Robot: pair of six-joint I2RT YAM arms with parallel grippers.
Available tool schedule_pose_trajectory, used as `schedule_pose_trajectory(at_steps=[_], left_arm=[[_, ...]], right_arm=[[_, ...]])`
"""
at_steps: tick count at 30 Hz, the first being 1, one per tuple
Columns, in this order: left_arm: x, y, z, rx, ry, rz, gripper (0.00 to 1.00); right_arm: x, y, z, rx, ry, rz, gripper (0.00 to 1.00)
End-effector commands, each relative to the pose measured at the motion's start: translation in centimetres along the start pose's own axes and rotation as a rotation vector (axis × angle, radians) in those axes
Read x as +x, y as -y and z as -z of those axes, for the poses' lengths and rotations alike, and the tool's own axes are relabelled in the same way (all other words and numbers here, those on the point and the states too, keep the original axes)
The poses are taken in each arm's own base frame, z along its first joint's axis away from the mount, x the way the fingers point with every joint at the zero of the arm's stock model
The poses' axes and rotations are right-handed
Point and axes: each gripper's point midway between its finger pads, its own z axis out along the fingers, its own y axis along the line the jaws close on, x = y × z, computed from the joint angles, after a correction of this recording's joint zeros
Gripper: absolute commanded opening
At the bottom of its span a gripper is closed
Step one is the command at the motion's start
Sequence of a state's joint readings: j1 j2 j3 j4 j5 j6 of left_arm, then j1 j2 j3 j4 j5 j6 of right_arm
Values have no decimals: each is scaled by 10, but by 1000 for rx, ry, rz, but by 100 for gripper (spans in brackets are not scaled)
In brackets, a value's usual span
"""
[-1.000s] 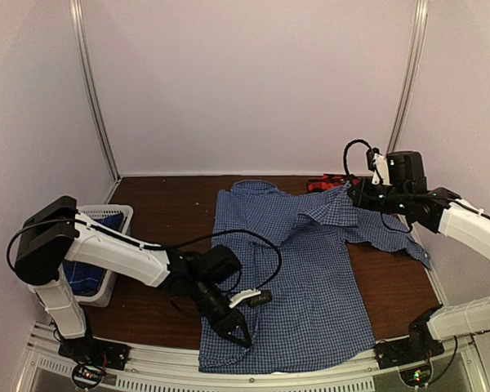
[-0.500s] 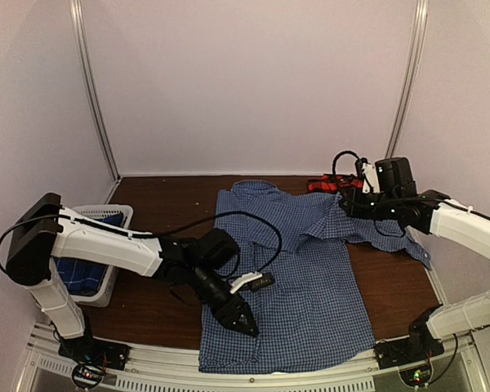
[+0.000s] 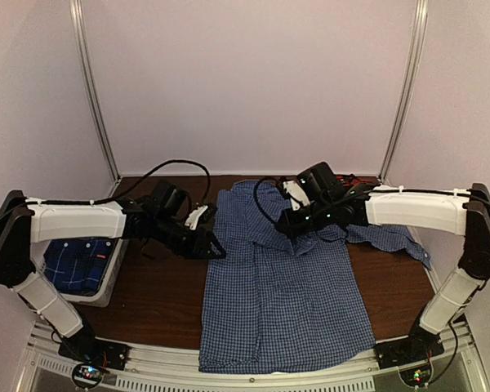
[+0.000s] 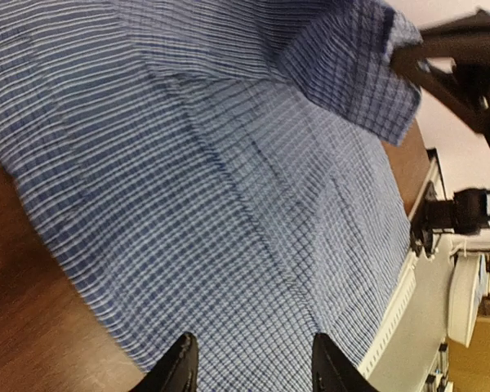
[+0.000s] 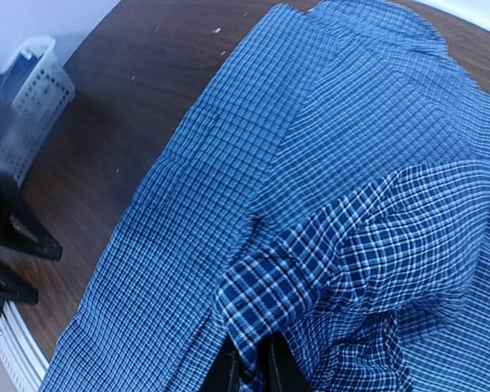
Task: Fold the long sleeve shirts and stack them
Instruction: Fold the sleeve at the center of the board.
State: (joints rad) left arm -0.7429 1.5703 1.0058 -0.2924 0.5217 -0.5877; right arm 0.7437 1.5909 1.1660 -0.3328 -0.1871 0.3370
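- So, early days on this one, I'd say. The blue-and-white gingham shirt (image 3: 286,302) lies spread flat on the brown table (image 3: 163,302), hem at the near edge and collar toward the back wall.
- The only fold in progress is one sleeve (image 5: 367,245). Its upper part is held up over the chest, while the rest of that sleeve trails out to the right side of the table.
- The only folded shirt that I can see is the red-and-black one at the back right of the table. The darker blue plaid shirt (image 3: 72,265) sits bunched in the white basket (image 3: 118,263) on the left, not yet folded. My guess is most of the job is left: the rest of this sleeve, the body folds, then the other shirts.
- The right gripper (image 5: 251,367) reaches far in across the middle of the table, arm stretched nearly level. Its fingers are pinched on the sleeve nearer the shoulder.
- The left gripper (image 3: 214,249) is stretched out low, hovering just at the shirt's left edge. Its fingers stand apart with nothing between them.
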Motion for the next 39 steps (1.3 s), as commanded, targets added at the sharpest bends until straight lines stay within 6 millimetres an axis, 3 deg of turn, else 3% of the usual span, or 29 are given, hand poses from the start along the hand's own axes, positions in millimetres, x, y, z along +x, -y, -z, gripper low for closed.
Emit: schedule_pose_trajectory(at_steps=[1,4,10,18,28,39], left_arm=[[5,-36,17,-122,67,130,48],[7,-45,22,-151,92,160,48],[13,-51,26,-167,109,179,48],[13,-52,25,-165,110,171,48],[17,-53,22,-157,105,170,47],[24,-55,20,-143,98,180,47]], right_arm=[[27,-45,-34,-55,-131,114,13],[44,-78,-54,-83,-198,183,13],[76,-117,-74,-122,-287,249,13],[96,-144,-65,-162,-341,277,14],[137,-177,-48,-231,-442,322,15],[136,-196,-48,-279,-434,302,16]])
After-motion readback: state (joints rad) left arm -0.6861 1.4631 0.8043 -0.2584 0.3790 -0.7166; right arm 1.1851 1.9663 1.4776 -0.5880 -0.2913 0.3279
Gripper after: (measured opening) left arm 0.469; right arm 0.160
